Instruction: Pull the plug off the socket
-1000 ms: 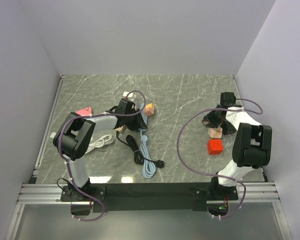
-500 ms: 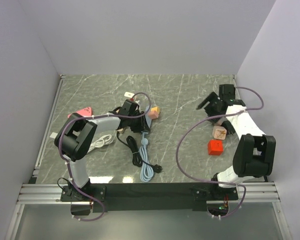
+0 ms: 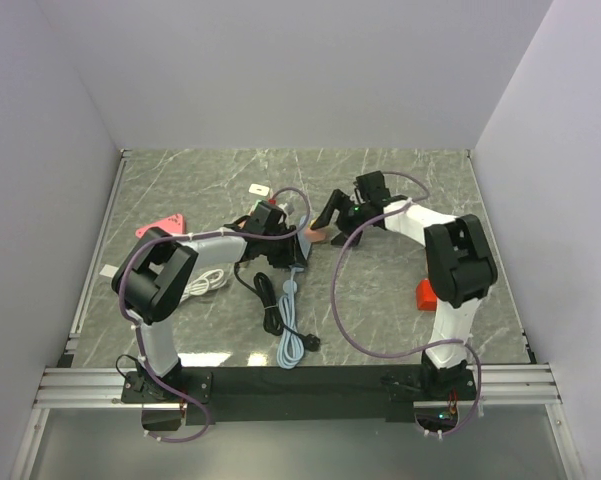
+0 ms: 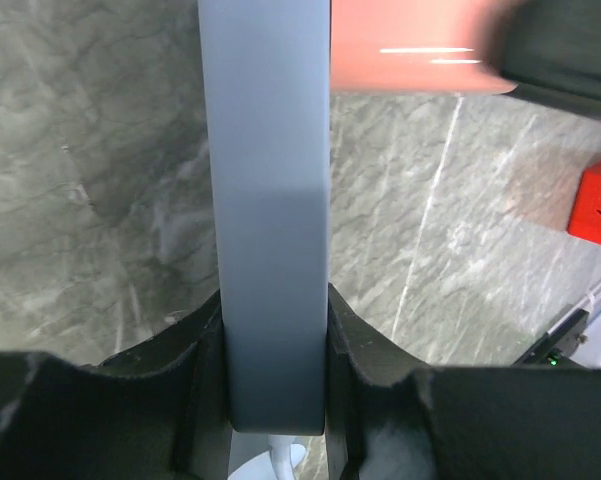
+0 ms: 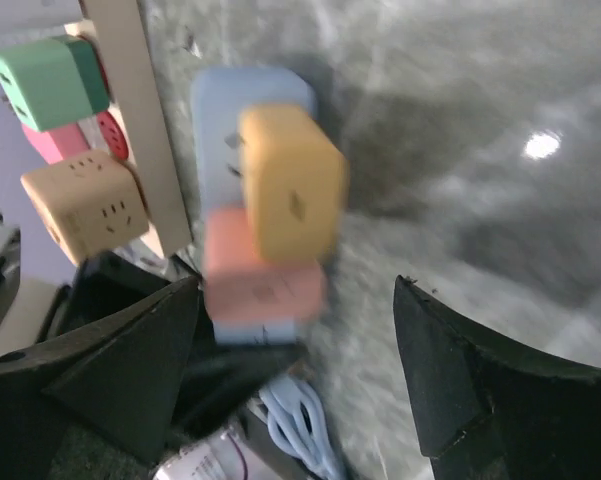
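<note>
Two cables (image 3: pixel 290 340) by socket (image 4: pixel 270 200), left end effector (image 4: pixel 273 330) clenching it, right end effector (image 5: pixel 296 286) released

Blurred blue socket strip (image 5: pixel 218 130), orange plug (image 5: pixel 292 182), pink plug (image 5: pixel 263 285), jaws apart

Mid-bench, the power strip (image 3: pixel 298 255) sits in the left gripper (image 3: pixel 285 250), with the right gripper (image 3: pixel 335 225) just to its right. On the strip sit a plug (image 5: pixel 292 180) and a second plug (image 5: pixel 265 285), touching each other. Its cable (image 3: pixel 292 335) runs toward the near edge of the bench (image 3: pixel 400 180). A cube (image 3: pixel 430 293) lies near the right edge.
</note>
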Motion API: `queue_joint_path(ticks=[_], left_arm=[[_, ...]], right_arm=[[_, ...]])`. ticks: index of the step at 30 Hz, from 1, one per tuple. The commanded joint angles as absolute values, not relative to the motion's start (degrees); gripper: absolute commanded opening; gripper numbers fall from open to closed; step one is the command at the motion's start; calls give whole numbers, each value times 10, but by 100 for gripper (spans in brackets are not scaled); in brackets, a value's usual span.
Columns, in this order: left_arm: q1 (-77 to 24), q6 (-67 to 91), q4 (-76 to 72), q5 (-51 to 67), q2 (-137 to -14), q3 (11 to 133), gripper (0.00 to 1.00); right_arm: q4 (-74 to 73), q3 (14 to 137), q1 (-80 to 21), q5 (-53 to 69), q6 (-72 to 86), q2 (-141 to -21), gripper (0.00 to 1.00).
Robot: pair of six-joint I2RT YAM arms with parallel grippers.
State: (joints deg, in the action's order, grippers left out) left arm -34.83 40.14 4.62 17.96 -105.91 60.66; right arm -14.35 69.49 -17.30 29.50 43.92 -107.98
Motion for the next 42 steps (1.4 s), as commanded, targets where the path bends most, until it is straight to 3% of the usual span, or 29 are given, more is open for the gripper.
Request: queue_joint_path(ticks=[1, 7, 10, 11, 16, 17, 18, 19, 20, 21, 22, 25, 28, 32, 35, 36, 38, 39, 40, 42], left_arm=[[-359, 410, 22, 207, -1044, 627, 0], [-362, 410, 24, 205, -1042, 625, 0], [-362, 413, 21, 203, -1042, 625, 0], [-362, 412, 21, 202, -1044, 626, 0], [-362, 414, 18, 201, -1050, 628, 1], [-362, 412, 22, 198, -1054, 632, 1], [-362, 411, 26, 194, -1056, 635, 7], [-362, 410, 34, 186, -1058, 639, 28], [-362, 405, 39, 179, -1060, 644, 39], [-362, 403, 44, 171, -1060, 646, 60], [-362, 403, 47, 155, -1058, 648, 68], [-361, 397, 46, 141, -1056, 653, 80], [-360, 389, 43, 147, -1068, 667, 81], [-359, 383, 40, 158, -1098, 680, 76], [-359, 379, 35, 168, -1114, 682, 51], [-359, 379, 34, 168, -1114, 679, 37], [-359, 381, 30, 168, -1114, 668, 25], [-359, 381, 26, 165, -1114, 664, 10], [-359, 382, 25, 163, -1114, 656, 3], [-355, 384, 25, 162, -1111, 650, 0]], right_arm=[[-84, 744, -192, 302, 460, -1098, 86], [-71, 754, -207, 308, 476, -1135, 82], [-61, 745, -212, 316, 482, -1136, 67], [-57, 740, -213, 322, 484, -1135, 57], [-49, 716, -218, 325, 487, -1126, 28], [-49, 715, -219, 333, 489, -1126, 13], [-56, 715, -217, 335, 486, -1127, 6], [-57, 714, -218, 336, 483, -1124, 1], [-58, 712, -219, 338, 480, -1122, 0], [-70, 715, -218, 342, 470, -1121, 0], [-77, 717, -219, 346, 463, -1120, 0], [-94, 718, -218, 366, 442, -1117, 0], [-91, 710, -218, 379, 439, -1109, 0], [-79, 702, -218, 397, 447, -1103, 0], [-68, 696, -218, 401, 462, -1097, 0], [-64, 694, -219, 400, 465, -1094, 0], [-62, 693, -218, 402, 470, -1090, 0], [-64, 696, -217, 402, 472, -1090, 0], [-64, 697, -218, 402, 472, -1090, 0], [-67, 698, -218, 403, 473, -1088, 0]])
